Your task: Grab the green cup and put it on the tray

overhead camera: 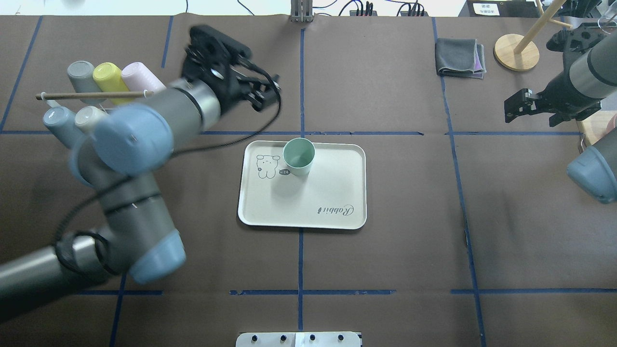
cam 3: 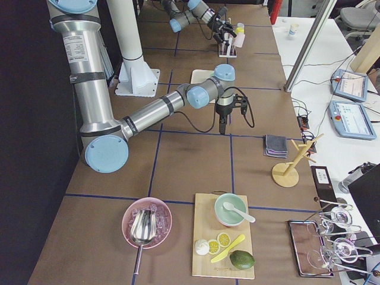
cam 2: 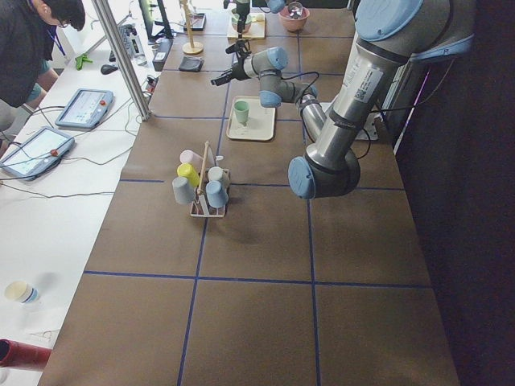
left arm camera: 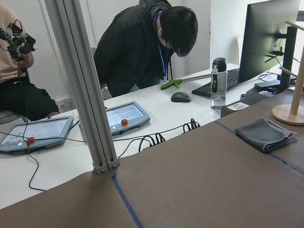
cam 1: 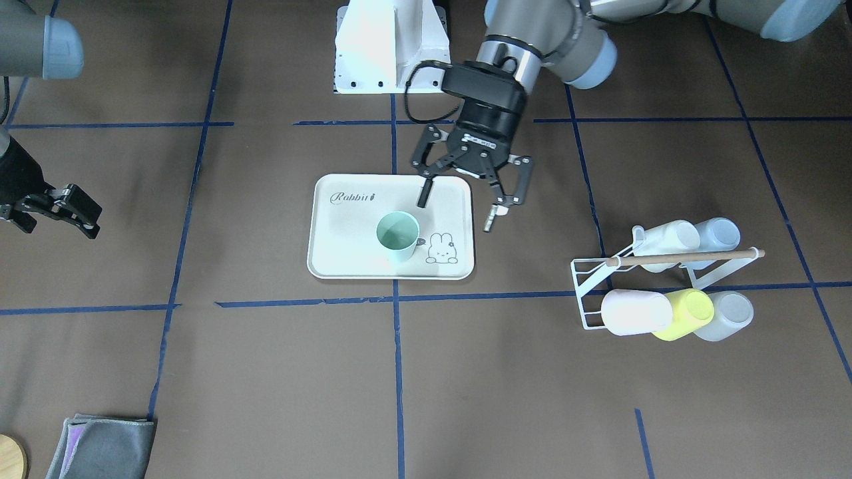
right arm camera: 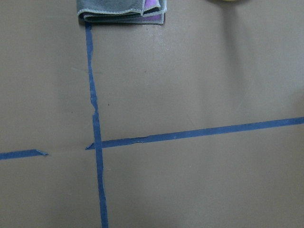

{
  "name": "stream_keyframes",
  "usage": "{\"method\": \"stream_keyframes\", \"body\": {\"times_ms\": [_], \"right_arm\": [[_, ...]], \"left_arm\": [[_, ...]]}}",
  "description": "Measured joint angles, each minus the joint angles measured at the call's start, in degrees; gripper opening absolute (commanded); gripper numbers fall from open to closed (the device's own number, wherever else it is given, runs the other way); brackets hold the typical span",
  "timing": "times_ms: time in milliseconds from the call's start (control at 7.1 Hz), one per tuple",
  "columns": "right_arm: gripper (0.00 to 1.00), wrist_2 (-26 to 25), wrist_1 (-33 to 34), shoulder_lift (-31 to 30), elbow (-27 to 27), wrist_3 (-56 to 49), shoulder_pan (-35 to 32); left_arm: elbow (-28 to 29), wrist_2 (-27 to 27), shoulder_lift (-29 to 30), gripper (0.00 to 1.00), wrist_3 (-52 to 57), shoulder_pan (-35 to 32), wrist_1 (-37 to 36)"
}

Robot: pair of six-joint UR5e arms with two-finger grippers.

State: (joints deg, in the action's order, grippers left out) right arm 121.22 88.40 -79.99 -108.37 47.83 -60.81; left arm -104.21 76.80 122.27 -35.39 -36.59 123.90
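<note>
**Green cup on the tray, left claw let go**

- The green cup (cam 1: 398, 234) stands upright, mouth up, on the tray (cam 1: 346, 256). It is in the half away from my base, touching the edge of the bunny drawing (cam 1: 442, 248). The "Rabbit" script (cam 1: 355, 197) is in the opposite corner.
- My left claw (cam 1: 456, 211) is spread wide and grips nothing. It hangs in the air by the tray's rack-side edge. In the front-facing view one fingertip (cam 1: 423, 198) shows over the tray corner and the other shows off the tray. It touches neither the cup nor the tray.
- My right claw (cam 1: 66, 209) is well apart from the tray on the other side, above bare table. It is spread wide. Its wrist camera shows only brown table cover, blue tape lines (right arm camera: 97, 142) and the edge of a folded cloth.
- A white wire cup rack (cam 1: 586, 293) with a wooden rod sits well apart from the tray on my left. Its cups lie on their sides: a yellow cup (cam 1: 685, 314), pale blue ones and whitish ones.
- The folded grey cloth (overhead camera: 459, 58) and a round wooden stand base (overhead camera: 516, 52) are beyond the tray on my right, far side.
- The left wrist camera looks off the table. It shows a person in a dark jacket (left arm camera: 147, 45) bent over a white desk with two tablet-like pendants.
</note>
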Motion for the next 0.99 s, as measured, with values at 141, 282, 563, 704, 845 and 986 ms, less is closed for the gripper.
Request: {"method": "stream_keyframes", "body": {"times_ms": [141,282,563,704,845,986], "right_arm": [[1.00,0.20,-0.14,0.01,0.00,-0.01,-0.19],[1.00,0.66,-0.28,0.01,0.00,-0.04,-0.47],[1.00,1.38,-0.38,-0.15,0.06,-0.64,-1.04],[1.00,1.54,-0.29,-0.33,0.13,-2.34,-1.53],[1.00,2.10,-0.14,-0.51,0.47,-4.86,-2.49],[1.00,3.59,-0.07,-0.73,1.36,-7.90,-4.12]], "left_arm": [[-2.26,11.40,-1.08,1.00,-0.11,-7.35,-6.63],[-3.20,22.96,-2.11,1.00,0.57,-15.03,-12.54],[-3.18,39.84,-7.27,0.99,7.83,-27.96,-19.97],[-2.81,45.47,-10.57,0.99,13.73,-33.19,-23.13],[-2.41,49.59,-12.85,1.00,19.44,-37.68,-27.79],[-1.82,52.27,-14.11,1.00,24.85,-41.52,-33.48]]}}
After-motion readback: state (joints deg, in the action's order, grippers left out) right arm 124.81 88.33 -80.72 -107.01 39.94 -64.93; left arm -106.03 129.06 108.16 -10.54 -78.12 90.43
